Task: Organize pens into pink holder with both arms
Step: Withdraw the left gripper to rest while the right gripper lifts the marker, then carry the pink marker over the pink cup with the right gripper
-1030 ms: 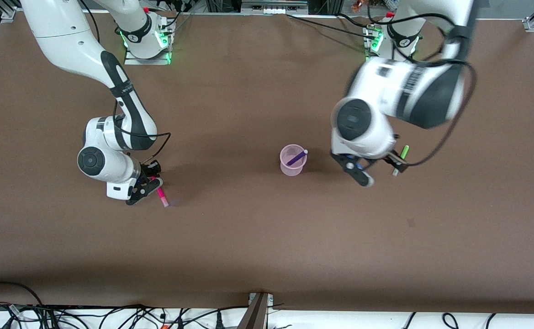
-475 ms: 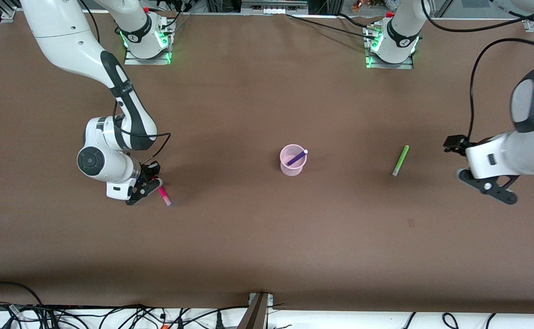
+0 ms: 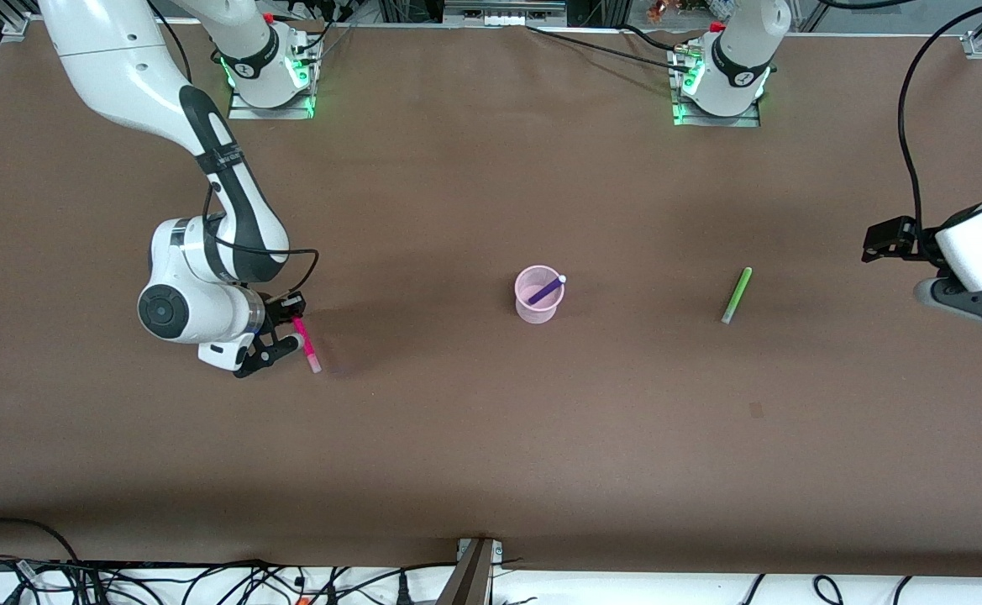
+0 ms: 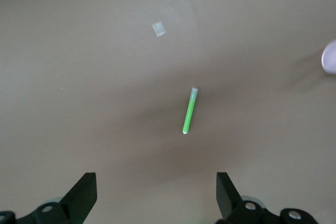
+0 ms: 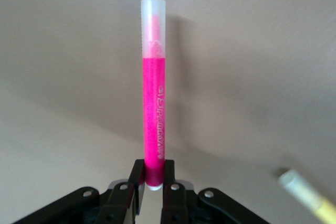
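right gripper (image 5: 152, 186) jaws clamping magenta pen (image 5: 155, 98) — left gripper (image 4: 155, 195) jaws wide

One pen (image 3: 548, 291) in holder (image 3: 537, 306); another pen (image 3: 736, 295) on table (image 3: 491, 437), toward left arm's end.

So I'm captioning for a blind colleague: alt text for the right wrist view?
The right gripper is shut on the base of a pink pen, clear cap pointing away, above the brown table. A yellow pen shows at the corner.
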You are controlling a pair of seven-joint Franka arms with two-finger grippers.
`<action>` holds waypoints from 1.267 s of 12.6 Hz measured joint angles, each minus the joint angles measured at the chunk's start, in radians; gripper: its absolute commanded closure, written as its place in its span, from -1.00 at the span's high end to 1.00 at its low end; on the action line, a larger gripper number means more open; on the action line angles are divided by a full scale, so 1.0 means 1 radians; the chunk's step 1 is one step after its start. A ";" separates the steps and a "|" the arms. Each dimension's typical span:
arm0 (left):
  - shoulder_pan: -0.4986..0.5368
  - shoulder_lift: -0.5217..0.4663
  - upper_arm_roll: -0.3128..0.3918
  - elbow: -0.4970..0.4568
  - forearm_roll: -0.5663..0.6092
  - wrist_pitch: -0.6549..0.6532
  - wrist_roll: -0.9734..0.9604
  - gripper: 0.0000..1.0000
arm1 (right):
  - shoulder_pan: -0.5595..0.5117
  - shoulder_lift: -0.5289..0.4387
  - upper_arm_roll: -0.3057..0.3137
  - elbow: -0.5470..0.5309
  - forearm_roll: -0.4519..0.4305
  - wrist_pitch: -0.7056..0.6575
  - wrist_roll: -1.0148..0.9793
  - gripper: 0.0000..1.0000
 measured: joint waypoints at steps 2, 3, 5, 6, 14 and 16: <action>0.000 -0.081 -0.001 -0.108 -0.008 0.098 -0.139 1.00 | 0.019 -0.003 0.005 0.069 0.055 -0.146 0.099 -1.00; 0.000 -0.122 -0.001 -0.166 -0.009 0.142 -0.180 1.00 | 0.029 -0.005 0.006 0.101 0.088 -0.210 0.162 -1.00; 0.000 -0.203 -0.001 -0.268 -0.009 0.199 -0.215 1.00 | 0.053 -0.009 0.008 0.145 0.167 -0.308 0.311 -1.00; 0.001 -0.247 0.000 -0.315 -0.012 0.210 -0.222 1.00 | 0.068 -0.010 0.009 0.159 0.219 -0.340 0.397 -1.00; 0.003 -0.385 -0.018 -0.447 -0.024 0.254 -0.277 1.00 | 0.262 -0.011 0.013 0.179 0.797 -0.304 1.101 -1.00; 0.004 -0.382 -0.018 -0.447 -0.024 0.255 -0.277 1.00 | 0.335 -0.009 0.015 0.179 0.929 -0.196 1.248 -1.00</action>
